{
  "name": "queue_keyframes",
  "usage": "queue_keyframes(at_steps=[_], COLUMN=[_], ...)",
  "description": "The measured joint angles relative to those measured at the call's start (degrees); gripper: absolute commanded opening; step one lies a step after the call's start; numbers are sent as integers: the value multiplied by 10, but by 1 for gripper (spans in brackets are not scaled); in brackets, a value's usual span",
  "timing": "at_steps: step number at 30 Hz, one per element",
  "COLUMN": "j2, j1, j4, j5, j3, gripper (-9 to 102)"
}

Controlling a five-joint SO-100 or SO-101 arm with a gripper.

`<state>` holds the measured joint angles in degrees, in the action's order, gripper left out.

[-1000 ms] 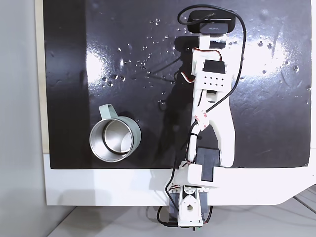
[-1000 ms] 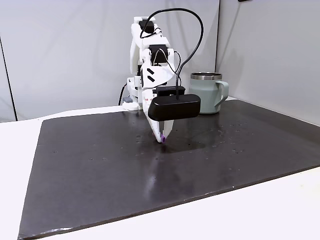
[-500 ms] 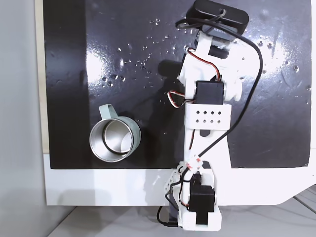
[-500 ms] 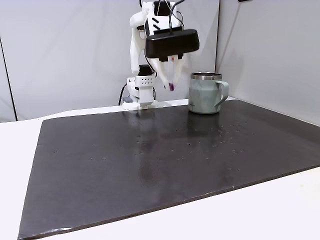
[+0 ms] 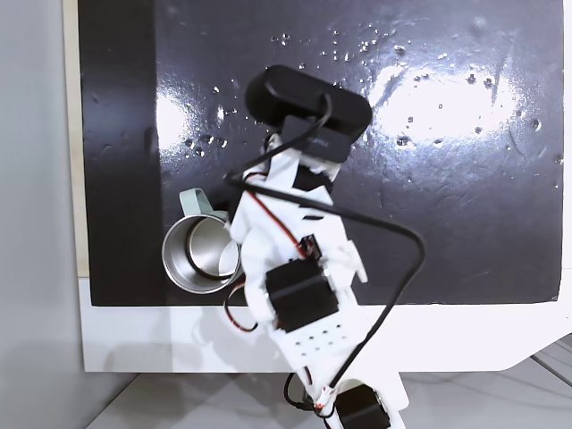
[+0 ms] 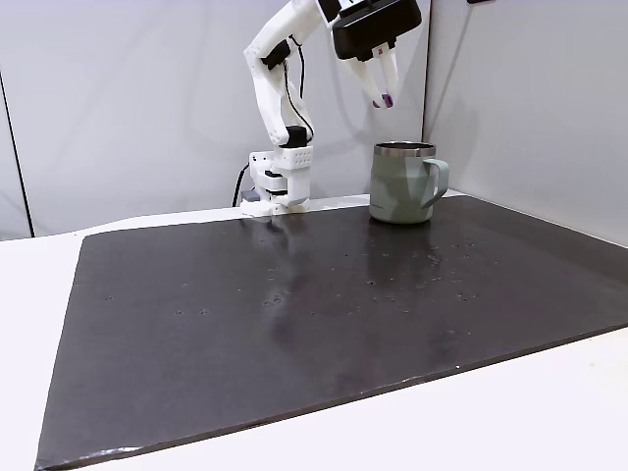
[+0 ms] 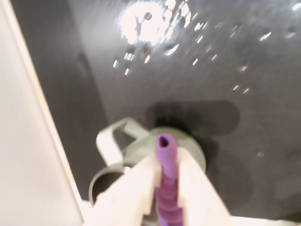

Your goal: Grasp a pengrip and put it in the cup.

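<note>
Carrying the pengrip (image 6: 387, 100) clamped between its fingertips, the gripper (image 6: 382, 97) hangs high above the cup (image 6: 402, 183) at the far right of the counter (image 6: 294, 324), so centring over the steel mouth and lowering before release seems wise.

Plain grey walls (image 6: 128, 108), glossy black mat (image 6: 294, 324)

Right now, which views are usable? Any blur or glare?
Wrist view: motion-blurred, though the ridged purple pengrip between the white fingers reads above the pale green mug. Top-down fixed view: strong glare patches on the glossy black mat. Side fixed view: sharp, evenly lit.
</note>
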<state>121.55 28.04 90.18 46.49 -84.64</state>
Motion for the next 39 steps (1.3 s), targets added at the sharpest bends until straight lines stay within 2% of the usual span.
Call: queue_keyframes(at_steps=[12,20,25,30,39], j2=[-4,-67,-66,-65,-64], j1=[198,261,274,280,281], j4=[25,23,23,23,23], j5=[-73,-112,-131,-135,-135], j3=[-54,-54,-56,-61,-61], gripper=[0,0,12,33,33])
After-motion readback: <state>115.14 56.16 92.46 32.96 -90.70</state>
